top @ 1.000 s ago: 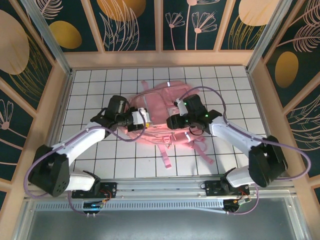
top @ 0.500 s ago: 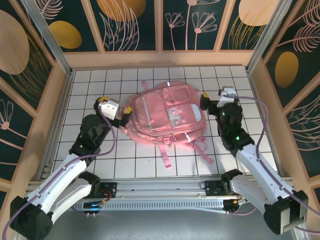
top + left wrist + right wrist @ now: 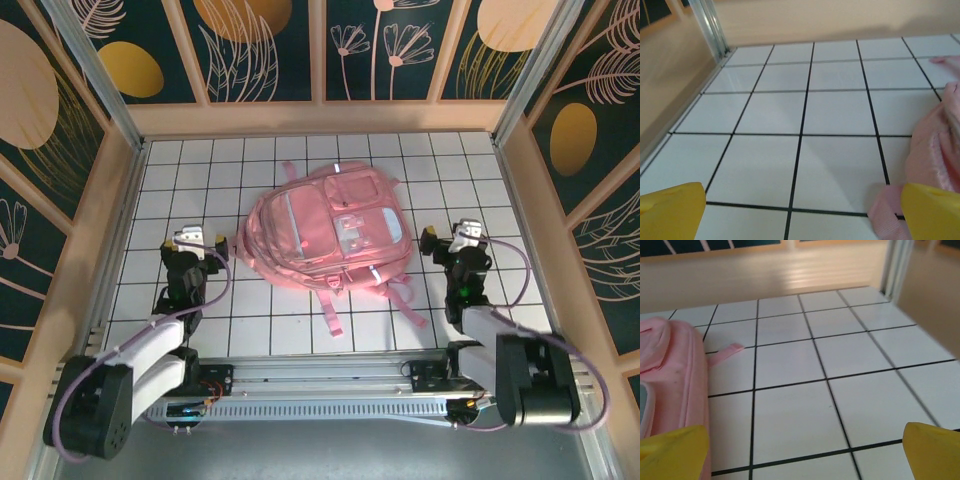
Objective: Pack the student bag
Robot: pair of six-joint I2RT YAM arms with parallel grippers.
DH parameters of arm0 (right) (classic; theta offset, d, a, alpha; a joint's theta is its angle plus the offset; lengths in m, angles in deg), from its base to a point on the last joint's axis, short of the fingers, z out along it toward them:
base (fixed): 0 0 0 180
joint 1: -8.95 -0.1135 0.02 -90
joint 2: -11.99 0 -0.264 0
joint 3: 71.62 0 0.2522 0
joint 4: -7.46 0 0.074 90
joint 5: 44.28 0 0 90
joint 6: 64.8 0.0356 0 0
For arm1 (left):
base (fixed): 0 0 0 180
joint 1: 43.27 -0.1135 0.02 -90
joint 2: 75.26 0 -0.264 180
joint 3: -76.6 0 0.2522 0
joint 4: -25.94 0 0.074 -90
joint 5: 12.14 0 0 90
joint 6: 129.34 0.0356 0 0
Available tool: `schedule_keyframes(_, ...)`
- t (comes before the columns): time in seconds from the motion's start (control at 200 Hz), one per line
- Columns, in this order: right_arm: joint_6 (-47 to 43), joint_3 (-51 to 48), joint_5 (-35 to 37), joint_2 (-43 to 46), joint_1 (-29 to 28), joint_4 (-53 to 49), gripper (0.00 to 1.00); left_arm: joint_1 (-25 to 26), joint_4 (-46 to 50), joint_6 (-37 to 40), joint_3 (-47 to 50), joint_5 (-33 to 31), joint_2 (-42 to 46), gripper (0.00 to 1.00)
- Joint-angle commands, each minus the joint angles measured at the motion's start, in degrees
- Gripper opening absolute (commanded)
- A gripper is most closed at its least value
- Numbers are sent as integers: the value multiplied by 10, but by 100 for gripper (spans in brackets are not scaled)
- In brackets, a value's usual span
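Observation:
The student bag [image 3: 325,232], a large pink backpack with translucent pockets, lies flat in the middle of the tiled table with its straps [image 3: 330,310] trailing toward the near edge. My left gripper [image 3: 203,248] hovers to the left of the bag, open with nothing in it. In the left wrist view its yellow fingertips [image 3: 671,210] stand wide apart and the bag's edge [image 3: 935,150] lies at the right. To the right of the bag my right gripper [image 3: 450,240] is open and holds nothing. The right wrist view has the bag's side [image 3: 675,370] at the left.
The white tiled table [image 3: 470,170] is fenced by wooden walls [image 3: 320,118] at the back and both sides. A metal post [image 3: 712,25] stands in the far left corner. A loose pink strap end [image 3: 726,351] lies on the tiles beside the bag.
Both arms have pulled back off the bag, one to each side. Both grippers have opened wide. The bag lies still.

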Motion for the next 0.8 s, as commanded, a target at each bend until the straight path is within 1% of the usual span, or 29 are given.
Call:
schedule_keyframes(0.0, -15, -13, -81, -112, 10, 253, 99, -15, -143, 2, 2, 51, -51, 99)
schedule_keyframes(0.04, -26, -8, -85, -157, 11, 295, 99, -18, -165, 14, -1, 59, -68, 99)
schedule_keyframes(0.09, -11, -2, -79, -206, 23, 326, 99, -20, -195, 23, -1, 64, -84, 99)
schedule_keyframes(0.145, 7, 2, -80, -259, 36, 388, 99, -26, -229, 33, -1, 72, -105, 99)
schedule_keyframes(0.16, 10, 7, -87, -251, 42, 377, 99, -29, -237, 36, -2, 76, -113, 99)
schedule_keyframes(0.2, 14, 31, -107, -224, 51, 278, 99, -34, -265, 42, -7, 91, -135, 99)
schedule_keyframes(0.215, 14, 42, -112, -227, 53, 259, 99, -36, -277, 43, -9, 98, -143, 99)
schedule_keyframes(0.26, 18, 54, -109, -237, 52, 255, 99, -39, -293, 41, -21, 111, -170, 99)
schedule_keyframes(0.315, 17, 54, -108, -235, 53, 246, 99, -41, -251, 53, -61, 116, -199, 99)
schedule_keyframes(0.35, 18, 53, -108, -235, 53, 253, 99, -43, -259, 66, -73, 127, -223, 99)
schedule_keyframes(0.375, 18, 56, -106, -234, 53, 244, 99, -44, -264, 60, -82, 122, -239, 99)
schedule_keyframes(0.415, 20, 58, -105, -236, 53, 242, 99, -54, -223, 49, -99, 127, -237, 99)
schedule_keyframes(0.48, 22, 58, -106, -235, 54, 241, 99, -81, -238, 25, -97, 151, -242, 99)
schedule_keyframes(0.53, 20, 59, -104, -235, 54, 240, 99, -105, -287, 2, -76, 167, -251, 99)
schedule_keyframes(0.55, 21, 59, -105, -234, 54, 239, 99, -112, -330, -3, -61, 173, -267, 99)
schedule_keyframes(0.576, 20, 59, -105, -235, 54, 239, 99, -115, -423, -10, -39, 173, -299, 99)
schedule_keyframes(0.586, 20, 60, -105, -235, 54, 238, 99, -115, -437, -8, -34, 175, -305, 99)
schedule_keyframes(0.601, 21, 60, -104, -235, 54, 238, 99, -115, -420, -7, -32, 176, -300, 99)
schedule_keyframes(0.621, 20, 60, -104, -235, 53, 238, 99, -115, -356, -1, -45, 182, -280, 99)
schedule_keyframes(0.636, 20, 60, -104, -235, 53, 238, 99, -115, -326, 2, -55, 184, -270, 99)
schedule_keyframes(0.656, 20, 60, -103, -235, 53, 238, 99, -115, -336, -1, -51, 183, -277, 99)
schedule_keyframes(0.681, 20, 60, -102, -235, 53, 238, 99, -115, -394, -7, -38, 181, -292, 99)
schedule_keyframes(0.696, 20, 60, -102, -235, 53, 238, 99, -115, -409, -6, -35, 181, -295, 99)
schedule_keyframes(0.751, 20, 61, -101, -235, 52, 236, 99, -115, -358, 1, -47, 187, -280, 99)
schedule_keyframes(0.796, 19, 60, -101, -235, 52, 235, 99, -114, -376, -2, -43, 188, -286, 99)
